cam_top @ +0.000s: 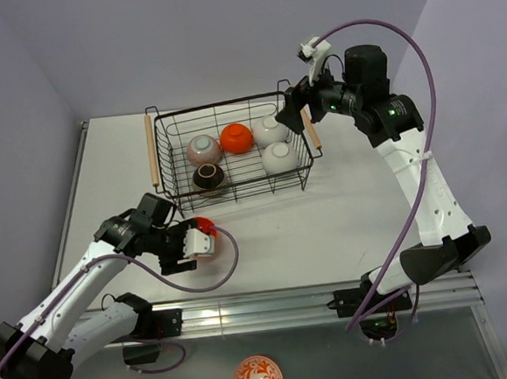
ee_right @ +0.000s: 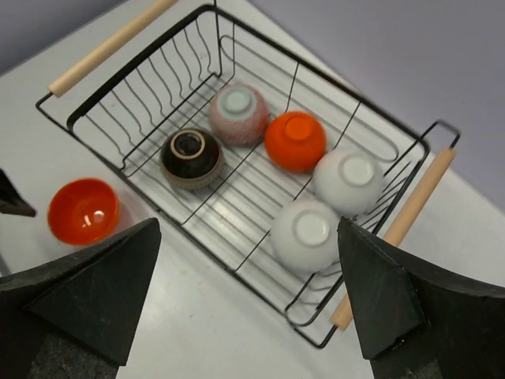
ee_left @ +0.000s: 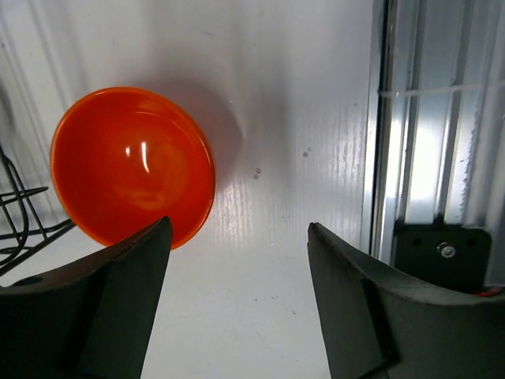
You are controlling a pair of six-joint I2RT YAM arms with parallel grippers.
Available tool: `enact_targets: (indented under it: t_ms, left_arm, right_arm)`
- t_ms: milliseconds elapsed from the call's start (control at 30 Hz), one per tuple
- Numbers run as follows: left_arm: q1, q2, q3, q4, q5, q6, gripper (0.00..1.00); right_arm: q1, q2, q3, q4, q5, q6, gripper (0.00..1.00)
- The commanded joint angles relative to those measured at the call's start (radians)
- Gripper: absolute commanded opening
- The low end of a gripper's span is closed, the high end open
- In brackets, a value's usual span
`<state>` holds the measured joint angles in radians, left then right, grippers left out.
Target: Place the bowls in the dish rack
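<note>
Basically, orange bowl [ee_left: 130,166] was outside dish rack [ee_right: 110,45]

Left arm [cam_top: 85,282] stretched low; left end effector [ee_left: 237,237] spread wide, bowl upright on the surface [ee_left: 276,118] just past one finger [ee_left: 102,300]. Right arm [cam_top: 419,176] raised, elbow bent; right end effector [ee_right: 248,229] wide above the rack; five bowls [ee_right: 295,140] sat inverted inside.

The white table [cam_top: 326,219] carries the dish rack [cam_top: 152,153], an orange bowl [ee_right: 83,211] beside it.
</note>
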<state>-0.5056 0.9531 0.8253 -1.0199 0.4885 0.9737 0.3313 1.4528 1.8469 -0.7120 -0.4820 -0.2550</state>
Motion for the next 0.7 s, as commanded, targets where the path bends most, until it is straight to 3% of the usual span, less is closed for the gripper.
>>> enact_targets:
  t_ms: [0, 300, 667]
  left_arm:
    - [-0.054, -0.002, -0.046, 0.133, -0.108, 0.078, 0.74]
    - [-0.082, 0.102, -0.083, 0.285, -0.133, 0.103, 0.71]
    - [-0.097, 0.164, -0.135, 0.287, -0.113, 0.152, 0.64]
  right_arm:
    - [-0.054, -0.058, -0.072, -0.03, -0.093, 0.102, 1.0]
    - [-0.081, -0.132, -0.213, -0.006, -0.142, 0.118, 1.0]
    - [-0.106, -0.118, -0.216, -0.012, -0.221, 0.16, 1.0]
